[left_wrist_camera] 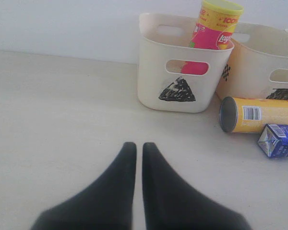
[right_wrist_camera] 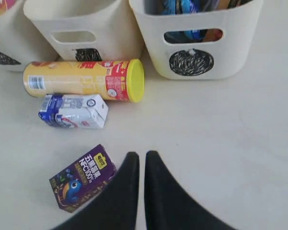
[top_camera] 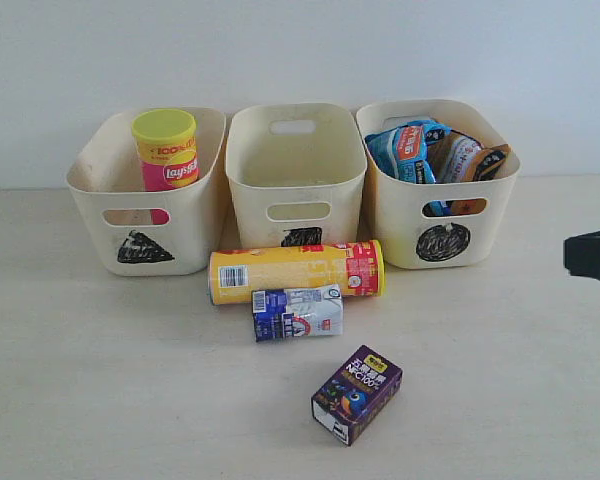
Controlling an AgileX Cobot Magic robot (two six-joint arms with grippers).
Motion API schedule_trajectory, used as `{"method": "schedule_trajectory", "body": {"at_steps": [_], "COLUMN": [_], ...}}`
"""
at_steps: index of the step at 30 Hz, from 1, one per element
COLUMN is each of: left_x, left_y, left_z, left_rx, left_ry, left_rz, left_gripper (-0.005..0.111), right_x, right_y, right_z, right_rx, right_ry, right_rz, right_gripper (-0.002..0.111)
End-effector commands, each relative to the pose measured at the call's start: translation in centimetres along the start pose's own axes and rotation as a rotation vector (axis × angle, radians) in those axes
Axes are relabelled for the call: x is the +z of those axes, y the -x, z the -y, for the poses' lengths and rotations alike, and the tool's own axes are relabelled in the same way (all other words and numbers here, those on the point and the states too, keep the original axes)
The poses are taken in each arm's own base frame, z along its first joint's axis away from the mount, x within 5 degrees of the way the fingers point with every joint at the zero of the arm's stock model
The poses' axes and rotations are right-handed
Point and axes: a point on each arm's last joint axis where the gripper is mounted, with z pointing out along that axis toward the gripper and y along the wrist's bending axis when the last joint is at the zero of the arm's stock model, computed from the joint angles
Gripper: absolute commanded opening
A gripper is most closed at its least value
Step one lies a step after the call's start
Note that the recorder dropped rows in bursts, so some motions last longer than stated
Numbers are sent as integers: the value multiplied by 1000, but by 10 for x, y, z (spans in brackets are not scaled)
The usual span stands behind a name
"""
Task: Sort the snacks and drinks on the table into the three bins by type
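A long yellow-orange cardboard chip tube (top_camera: 295, 272) lies on its side on the pale tabletop (top_camera: 500, 380). Seen from the exterior view, the cream plastic bin with a scribbled square (top_camera: 295, 170) stands directly behind the tube. Behind and left of the tube, the cream bin with a triangle mark (top_camera: 145, 215) holds an upright pink tube with a yellow lid (top_camera: 166, 150). Behind and right of it, the cream bin with a circle mark (top_camera: 435, 215) holds a crinkly blue bag (top_camera: 405, 150) and an orange bag (top_camera: 470, 160). A small white and blue carton (top_camera: 297, 312) lies against the tube's front side. A dark purple carton (top_camera: 357, 393) sits further in front, apart from the tube.

The right end effector (right_wrist_camera: 141, 158) has its fingers narrowed to a thin slit and grips nothing. It is well to the right of the tube, and the purple carton is the item nearest its tips, not between them. The left end effector (left_wrist_camera: 139, 148), equally narrow and holding nothing, is well apart from the tube, off its metal end.
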Motion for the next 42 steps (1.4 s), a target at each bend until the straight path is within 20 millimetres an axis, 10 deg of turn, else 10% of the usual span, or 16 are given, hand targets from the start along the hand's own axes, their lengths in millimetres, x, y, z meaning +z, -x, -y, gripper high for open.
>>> {"method": "schedule_trajectory", "body": {"at_steps": [1, 15, 24, 42], "left_x": [-1, -1, -1, -1], "left_y": [2, 2, 2, 2], "left_z": [0, 0, 0, 0], "left_rx": [-11, -11, -11, -11], "left_ry": [0, 0, 0, 0], "left_rz": [19, 19, 19, 19], "left_gripper": [4, 4, 4, 4], "right_x": [-28, -79, -70, -73], "right_y": [-14, -79, -113, -110], "right_z": [-3, -4, 21, 26], "right_rx": [-21, -3, 51, 70], "right_ry": [-13, 6, -121, -174], "right_rz": [141, 484, 692, 772], "right_gripper": [0, 0, 0, 0]}}
